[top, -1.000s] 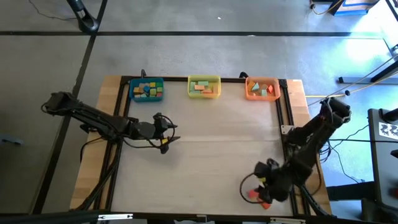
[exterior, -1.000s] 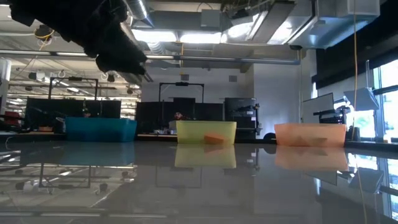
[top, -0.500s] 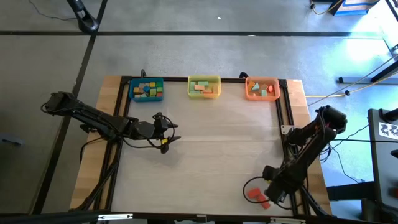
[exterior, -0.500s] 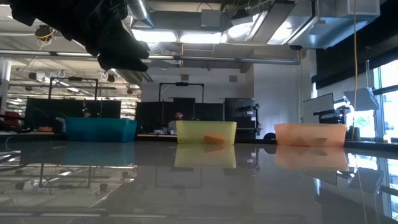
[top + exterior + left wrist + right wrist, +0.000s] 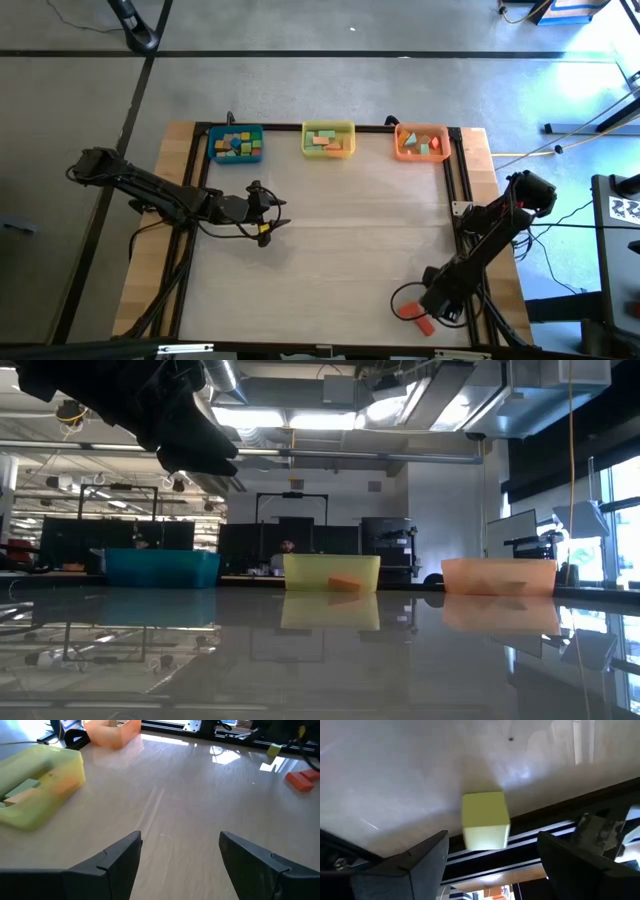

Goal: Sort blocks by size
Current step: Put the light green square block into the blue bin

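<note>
Hovering at the table's near right corner, the right gripper (image 5: pixel 490 865) stands released, its fingers flanking a yellow-green block (image 5: pixel 485 820) without touching it. That block is a cube with no long axis, lying square on the table (image 5: pixel 340 230) at its edge. The left gripper (image 5: pixel 180 855) waits released, mid-left.

You've got a light wood table (image 5: pixel 330 230) w/ a black frame rail around it. 3 bins sit in a row along the far edge: blue bin (image 5: pixel 236 143) on the left, yellow bin (image 5: pixel 328 139) in the middle, orange bin (image 5: pixel 421 142) on the right. Grey floor (image 5: pixel 330 90) beyond; low view shows monitors & ceiling ducts behind the bins.
</note>
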